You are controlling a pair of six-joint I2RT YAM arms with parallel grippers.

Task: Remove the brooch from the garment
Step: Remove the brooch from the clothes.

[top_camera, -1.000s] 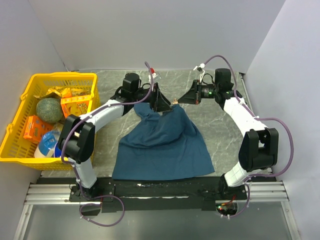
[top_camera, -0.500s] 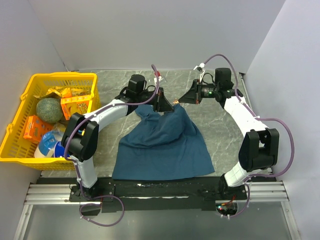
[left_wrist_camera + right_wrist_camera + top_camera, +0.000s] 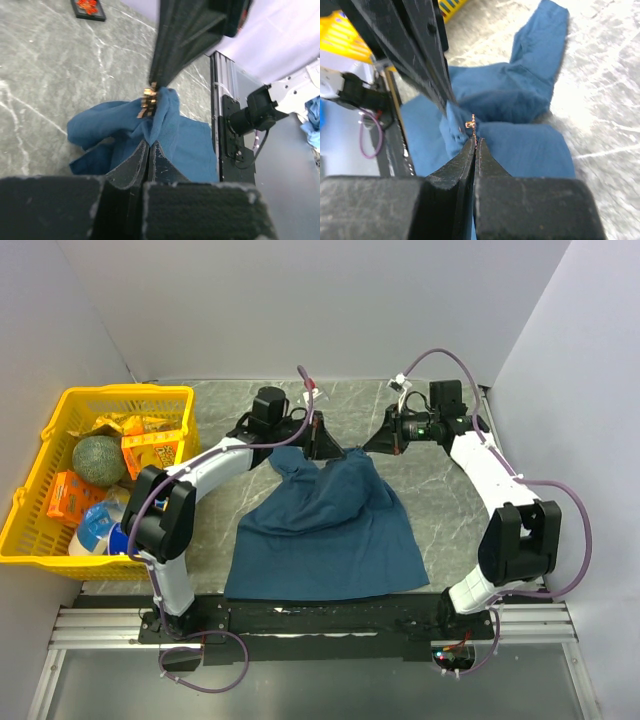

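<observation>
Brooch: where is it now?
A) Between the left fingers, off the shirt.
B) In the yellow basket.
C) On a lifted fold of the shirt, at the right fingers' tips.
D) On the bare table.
C: the gold brooch sits on a raised fold of the shirt, at the tips of the shut right fingers; the left fingers pinch cloth beside it.

Yellow basket (image 3: pixel 120 392) well left of garment (image 3: pixel 330 530)

place: robot lab cell | evidence: plain white walls (image 3: pixel 300 300) boxing in a stone-pattern desk (image 3: pixel 440 500); two arms (image 3: pixel 215 468) bolted to an aluminium rail (image 3: pixel 100 625)
</observation>
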